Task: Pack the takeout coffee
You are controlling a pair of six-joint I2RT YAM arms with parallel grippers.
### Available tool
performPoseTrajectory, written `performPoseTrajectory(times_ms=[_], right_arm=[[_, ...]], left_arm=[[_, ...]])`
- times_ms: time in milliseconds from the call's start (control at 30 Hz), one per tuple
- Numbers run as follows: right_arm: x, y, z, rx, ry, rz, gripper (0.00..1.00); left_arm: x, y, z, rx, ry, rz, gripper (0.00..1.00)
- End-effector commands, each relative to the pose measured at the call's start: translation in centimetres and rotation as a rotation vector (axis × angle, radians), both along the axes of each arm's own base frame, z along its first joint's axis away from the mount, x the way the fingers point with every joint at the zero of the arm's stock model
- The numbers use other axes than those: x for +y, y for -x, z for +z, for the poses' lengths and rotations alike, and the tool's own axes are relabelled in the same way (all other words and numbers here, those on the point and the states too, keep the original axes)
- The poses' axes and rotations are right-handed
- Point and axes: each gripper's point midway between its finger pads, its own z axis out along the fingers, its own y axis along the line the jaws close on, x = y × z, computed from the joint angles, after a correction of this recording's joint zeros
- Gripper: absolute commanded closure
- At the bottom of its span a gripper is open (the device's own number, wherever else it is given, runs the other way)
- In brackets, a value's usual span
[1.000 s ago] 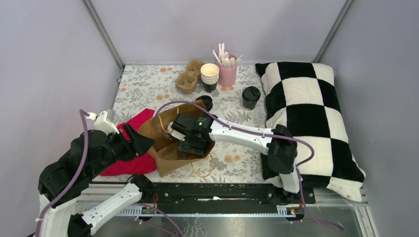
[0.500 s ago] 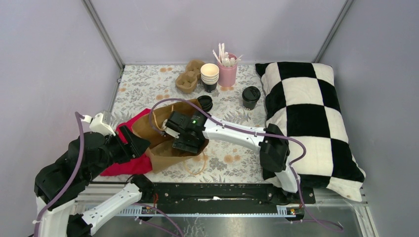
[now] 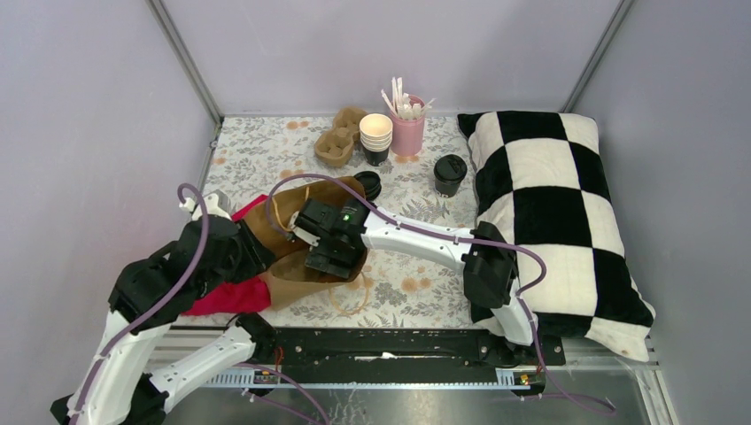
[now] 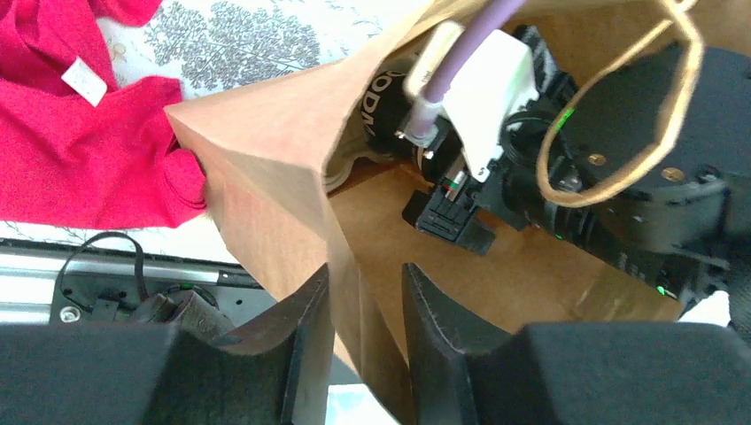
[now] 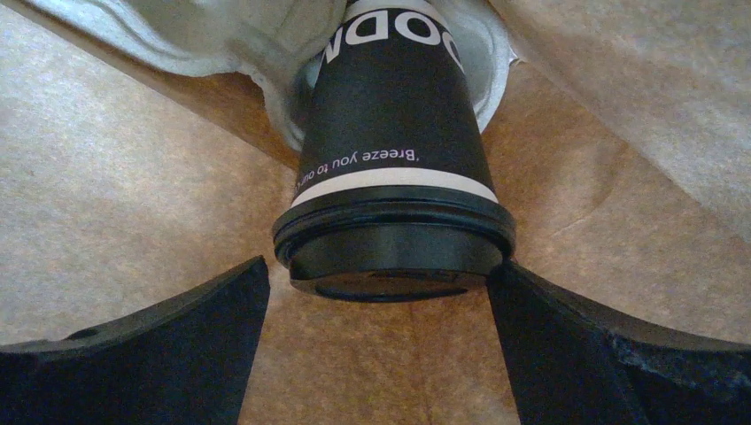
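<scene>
One takeout coffee [image 5: 394,177], black with a black lid, stands in a pale pulp tray [image 5: 221,35] inside the brown paper bag [image 3: 288,274]; its side shows in the left wrist view [image 4: 376,97]. My right gripper [image 5: 379,266] reaches into the bag [image 4: 266,177] and is open. Its fingers flank the lid, with a gap on the left side. My left gripper [image 4: 366,270] sits at the bag's near-left corner [image 3: 257,252], its jaws narrow with the bag's wall between them. A second lidded cup [image 3: 450,174] stands on the table by the pillow.
A red cloth [image 3: 232,297] lies under the bag's left side. At the back stand a cardboard cup carrier [image 3: 338,142], a stack of lidless cups [image 3: 375,137], a pink cup of stirrers [image 3: 408,133] and loose lids [image 3: 367,183]. A checkered pillow [image 3: 549,212] fills the right.
My left arm has swung in toward the bag and its jaws have narrowed around the bag's wall. My right gripper's jaws have widened around the cup's lid.
</scene>
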Motion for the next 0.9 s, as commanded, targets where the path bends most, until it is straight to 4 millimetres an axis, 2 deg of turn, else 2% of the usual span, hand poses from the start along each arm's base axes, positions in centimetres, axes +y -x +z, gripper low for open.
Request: performPoseTrajectory(times_ms=[0, 233, 433, 633, 867], right_arm=[[-0.1, 2.7, -1.2, 0.142, 0.003, -0.014, 0.0], [0.5, 3.1, 4.7, 0.139, -0.108, -0.046, 0.0], [-0.4, 3.6, 8.3, 0.12, -0.151, -0.075, 0.0], [-1.8, 4.1, 10.5, 0.094, -0.158, -0.102, 0.0], [-3.0, 4.8, 10.7, 0.021, -0.112, -0.109, 0.0]], left_arm=[[0.4, -0.6, -0.5, -0.022, 0.014, 0.062, 0.7], [-0.3, -0.2, -0.8, -0.007, 0.043, 0.031, 0.92], [-1.4, -0.2, -0.6, 0.002, 0.063, -0.024, 0.96], [-2.6, -0.5, 0.2, 0.0, 0.104, -0.046, 0.99], [-5.0, -1.4, 1.1, 0.033, 0.181, -0.07, 1.0]])
